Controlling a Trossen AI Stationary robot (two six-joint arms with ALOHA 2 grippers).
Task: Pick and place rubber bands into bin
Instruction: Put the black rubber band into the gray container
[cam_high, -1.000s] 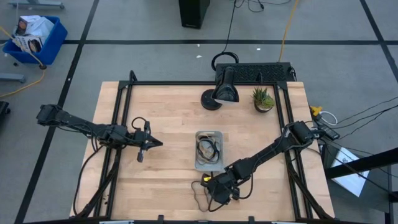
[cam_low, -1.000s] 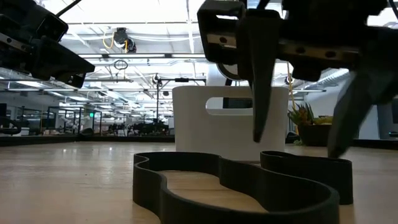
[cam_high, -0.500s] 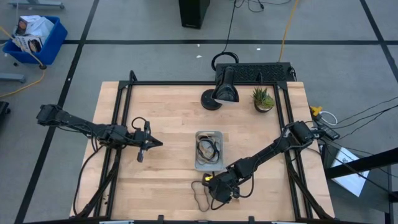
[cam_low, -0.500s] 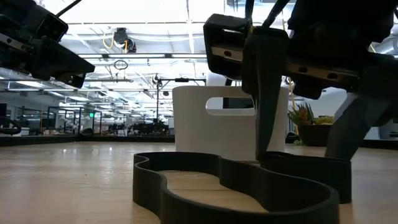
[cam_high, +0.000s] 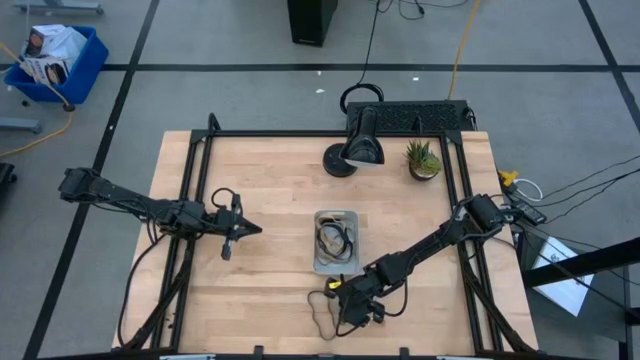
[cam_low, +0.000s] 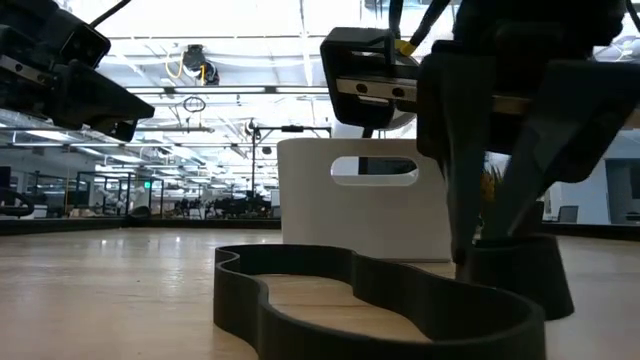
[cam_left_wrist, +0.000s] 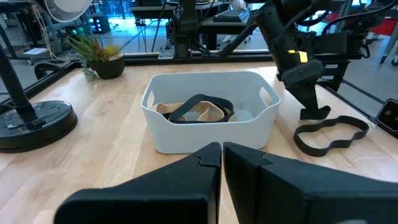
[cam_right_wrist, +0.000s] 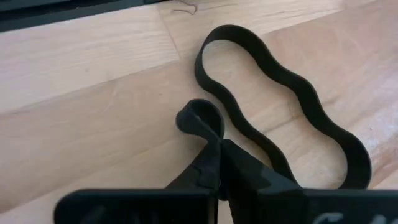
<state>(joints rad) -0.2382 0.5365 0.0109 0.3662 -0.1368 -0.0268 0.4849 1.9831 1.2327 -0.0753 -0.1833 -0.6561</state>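
A black rubber band (cam_right_wrist: 280, 106) stands on its edge on the table near the front edge, and also shows in the low view (cam_low: 330, 300) and the high view (cam_high: 321, 318). My right gripper (cam_right_wrist: 217, 149) is shut on a second, smaller black band beside it, in front of the bin (cam_high: 336, 262). The bin is a pale tray at the table's middle, with a few dark and tan bands (cam_left_wrist: 198, 111) lying in it. My left gripper (cam_high: 229, 243) hangs shut and empty over the table's left half. My right gripper pinches the smaller black band between its two fingers, so that both walls of the loop are pressed together. A small bunched loop sticks out past the fingertips (cam_low: 470, 240). The fingers come from above, pointing down. The larger band lies on the table.
A black desk lamp (cam_high: 358, 148) and a small potted plant (cam_high: 423, 160) stand at the table's far side. A blue crate (cam_high: 55, 60) sits on the floor, off the table at far left. Bare wood lies between the bin and my left gripper.
My right gripper has come down over the smaller band and shut on it. Its fingers stood apart on either side of the smaller band, and now they meet. That band is squeezed into a narrow bunch, while the larger band has stayed where it was.
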